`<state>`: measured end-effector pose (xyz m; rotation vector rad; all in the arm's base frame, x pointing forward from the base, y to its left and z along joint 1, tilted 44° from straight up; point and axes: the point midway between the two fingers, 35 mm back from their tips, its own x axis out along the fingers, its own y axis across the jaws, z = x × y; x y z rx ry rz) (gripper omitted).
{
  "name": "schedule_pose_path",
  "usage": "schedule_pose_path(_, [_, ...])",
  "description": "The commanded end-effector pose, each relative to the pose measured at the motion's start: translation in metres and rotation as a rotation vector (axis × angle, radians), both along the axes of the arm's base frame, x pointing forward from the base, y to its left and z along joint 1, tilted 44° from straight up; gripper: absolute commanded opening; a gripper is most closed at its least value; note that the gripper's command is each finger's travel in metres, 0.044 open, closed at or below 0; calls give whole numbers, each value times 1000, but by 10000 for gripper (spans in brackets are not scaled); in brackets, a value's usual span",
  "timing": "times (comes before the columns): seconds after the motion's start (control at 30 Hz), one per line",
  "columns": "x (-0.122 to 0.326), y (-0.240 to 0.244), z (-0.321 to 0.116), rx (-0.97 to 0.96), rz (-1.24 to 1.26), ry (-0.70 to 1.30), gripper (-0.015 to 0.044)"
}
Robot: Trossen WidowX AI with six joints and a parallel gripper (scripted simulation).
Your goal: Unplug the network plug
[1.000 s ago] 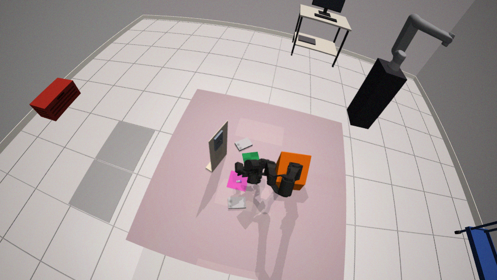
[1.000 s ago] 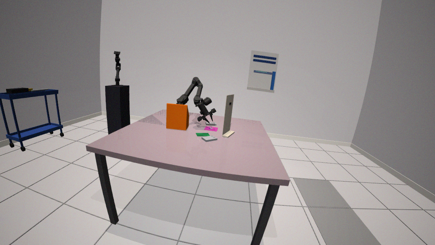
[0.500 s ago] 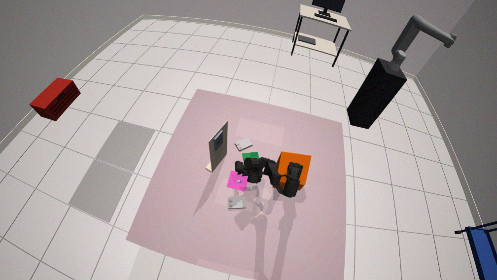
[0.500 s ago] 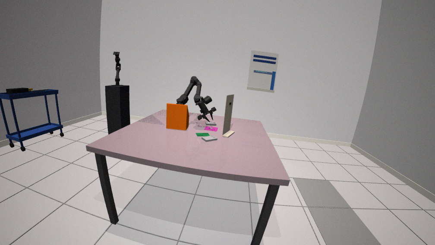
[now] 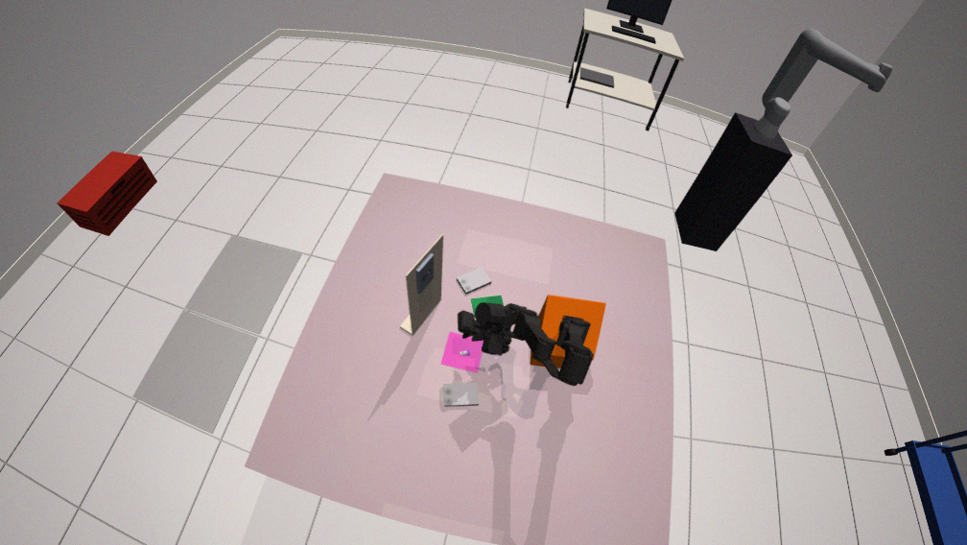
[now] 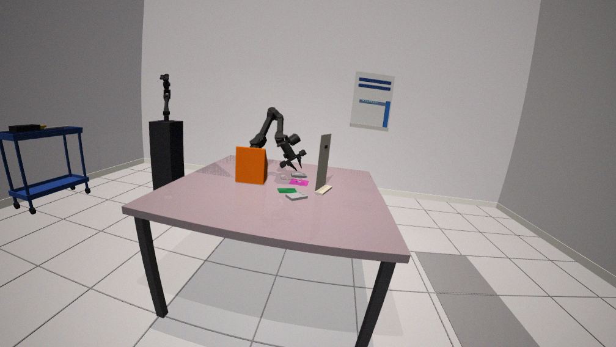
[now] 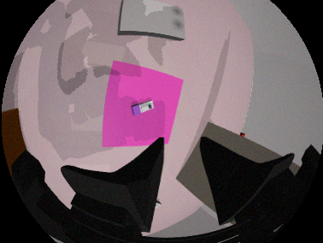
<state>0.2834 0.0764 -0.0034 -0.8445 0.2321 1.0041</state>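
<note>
Black parallel-jaw gripper (image 7: 178, 156) partly open and holding nothing, raised above table, small white network plug (image 7: 143, 108) lying ahead of its fingertips inside magenta marked square (image 7: 122, 125), tan upright panel (image 6: 323, 159) beside.

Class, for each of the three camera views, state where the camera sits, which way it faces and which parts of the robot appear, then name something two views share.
Top: high overhead, facing down on the table; the whole arm shows.
Exterior: standing off in the room, facing the table's side, the upright panel and back wall; the whole arm shows.
Wrist: on the arm, facing down past the gripper; only the two dark fingers show.
Shared: top and wrist both show the plug lying free inside the magenta square.
</note>
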Motion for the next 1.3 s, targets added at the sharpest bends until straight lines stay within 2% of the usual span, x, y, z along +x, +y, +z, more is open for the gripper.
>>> schedule_pose_path(0.0, [0, -2, 4, 1, 5, -4, 156])
schedule_pose_path(0.97, [-4, -18, 21, 6, -2, -4, 156])
schedule_pose_path(1.27, [2, -36, 33, -7, 3, 3, 156])
